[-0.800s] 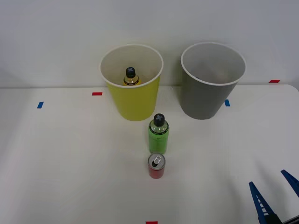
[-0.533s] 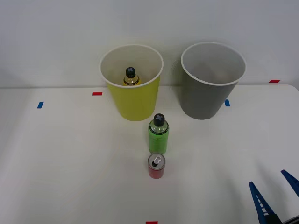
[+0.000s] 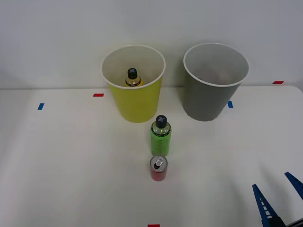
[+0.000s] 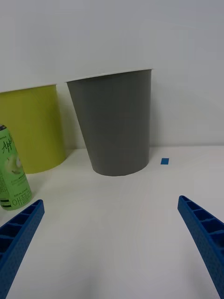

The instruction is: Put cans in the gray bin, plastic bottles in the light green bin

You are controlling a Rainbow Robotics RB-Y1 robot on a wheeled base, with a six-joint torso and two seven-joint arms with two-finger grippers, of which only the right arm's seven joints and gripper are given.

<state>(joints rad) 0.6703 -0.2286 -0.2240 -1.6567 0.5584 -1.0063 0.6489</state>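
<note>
A small red can point(image 3: 158, 168) with a silver top stands at the table's centre front. Just behind it stands a bright green, black-capped plastic bottle point(image 3: 161, 136), seen again as the green bottle point(image 4: 13, 175) in the right wrist view. An amber black-capped bottle point(image 3: 133, 78) stands inside the light green bin point(image 3: 134, 101). The gray bin point(image 3: 214, 97) stands to its right; in the wrist view the gray bin point(image 4: 116, 126) sits beside the lime bin point(image 4: 32, 128). My right gripper point(image 3: 279, 198) is open low at the front right, far from the can; its blue fingers point(image 4: 205, 238) are spread wide.
Small red tape marks point(image 3: 98, 95) and blue tape marks point(image 3: 40, 106) dot the white table point(image 3: 71, 156). A white wall rises right behind both bins. A blue mark point(image 4: 164, 161) lies beside the gray bin.
</note>
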